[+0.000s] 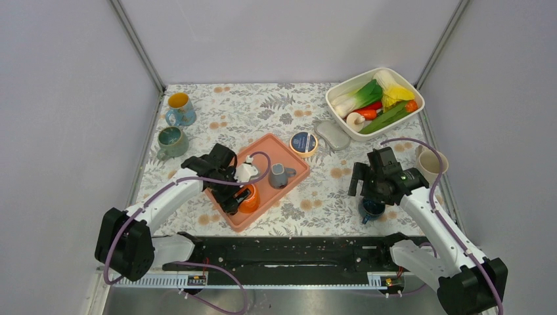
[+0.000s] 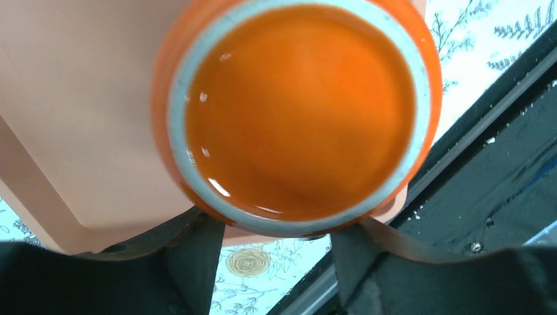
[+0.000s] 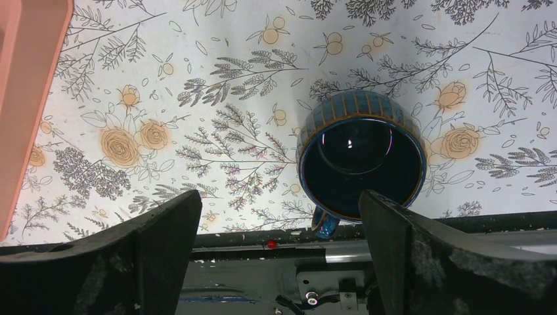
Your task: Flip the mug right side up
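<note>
Floral cloth covers the tabletop (image 1: 263, 111), with pale walls on three sides. On its near right part stands a dark blue mug (image 3: 360, 161), mouth up, its dark inside showing in the right wrist view and its handle pointing to the near edge. The right claw (image 3: 279, 216) hangs above it, spread wide and grasping nothing. For this mug the turning looks done, in my judgement.

An orange mug (image 2: 295, 111) sits on the near corner of the pink tray (image 1: 279, 147). The left wrist view shows a flat glossy orange disc inside a pale ring. To me this reads more as a base than a mouth, so this mug probably is upside down, but I cannot be sure. The left claw (image 2: 276, 239) has both fingers at one side of it. I cannot tell whether they already press the mug. A grey mug (image 1: 280, 176) on the same tray also seems to need turning.

For room, the orange mug is close to the tray rim, and the black rail (image 1: 282, 252) runs just beyond. The blue mug also stands near that rail. A lift should go upward first. The tabletop between the tray and the blue mug is bare, and the vegetable tub (image 1: 407, 121) is well apart.
</note>
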